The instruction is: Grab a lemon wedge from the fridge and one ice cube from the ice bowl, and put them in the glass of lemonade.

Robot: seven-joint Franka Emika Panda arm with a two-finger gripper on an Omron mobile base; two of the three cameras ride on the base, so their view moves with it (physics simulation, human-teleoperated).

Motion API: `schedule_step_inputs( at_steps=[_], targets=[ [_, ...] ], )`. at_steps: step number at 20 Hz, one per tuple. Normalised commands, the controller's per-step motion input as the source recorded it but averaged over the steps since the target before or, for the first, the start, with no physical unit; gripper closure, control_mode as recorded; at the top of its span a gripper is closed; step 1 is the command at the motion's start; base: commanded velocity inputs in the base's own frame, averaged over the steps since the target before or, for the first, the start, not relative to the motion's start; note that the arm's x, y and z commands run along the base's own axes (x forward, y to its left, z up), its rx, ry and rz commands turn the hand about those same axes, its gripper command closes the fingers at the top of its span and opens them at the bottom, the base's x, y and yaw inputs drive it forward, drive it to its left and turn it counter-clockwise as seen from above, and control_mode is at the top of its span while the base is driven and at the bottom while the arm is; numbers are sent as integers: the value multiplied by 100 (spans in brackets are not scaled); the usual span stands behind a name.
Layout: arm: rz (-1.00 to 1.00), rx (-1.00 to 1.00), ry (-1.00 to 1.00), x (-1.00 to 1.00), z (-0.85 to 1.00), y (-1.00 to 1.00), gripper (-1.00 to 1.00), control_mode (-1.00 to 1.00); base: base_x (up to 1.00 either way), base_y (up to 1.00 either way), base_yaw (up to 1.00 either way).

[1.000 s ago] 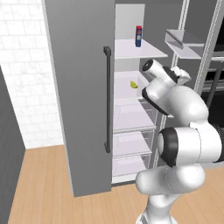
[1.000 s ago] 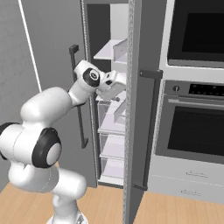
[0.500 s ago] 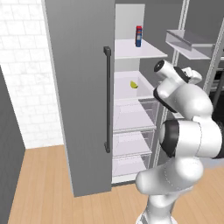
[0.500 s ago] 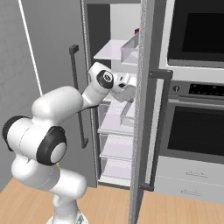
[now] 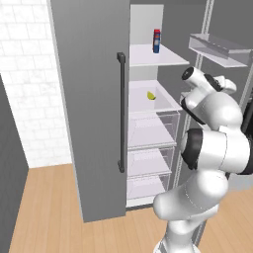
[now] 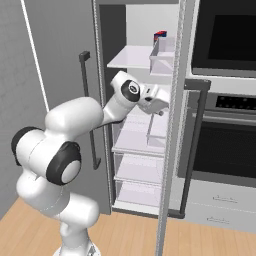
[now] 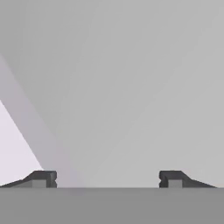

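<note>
Reaching: the arm leans toward the open fridge point(image 5: 89, 99), with the gripper point(image 7: 107, 177) up by the door edge, to the right of the shelves.
Jaws: the two finger tips stand wide apart with nothing between them; they face a plain grey wall.
Lemon wedge: the lemon wedge point(image 5: 151, 95) lies on a white middle shelf point(image 5: 148, 104), far back, well apart from the hand and to its left.
Other thing: a blue-and-red can point(image 5: 156, 40) stands on the shelf above.
How it will handle: it looks small and light, likely a bit soft and slippery, with a curved rind that could roll or squirt out.
Where to hold: I would pinch it gently across its two flat sides, near the middle.
Step now: the grab is not yet done; the hand should turn in toward the shelf first.
</note>
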Motion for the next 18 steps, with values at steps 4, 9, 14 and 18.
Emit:
schedule_step_inputs(
  at_steps=[4, 9, 14, 18],
  targets=[
    [0, 0, -7, 1, 0, 0, -100, -100, 0, 0, 0],
    [14, 1, -5, -4, 12, 56, -100, -100, 0, 0, 0],
    [29, 7, -2, -7, 61, 88, -100, -100, 0, 0, 0],
    [31, 14, -3, -15, 66, 85, -100, -100, 0, 0, 0]
  ],
)
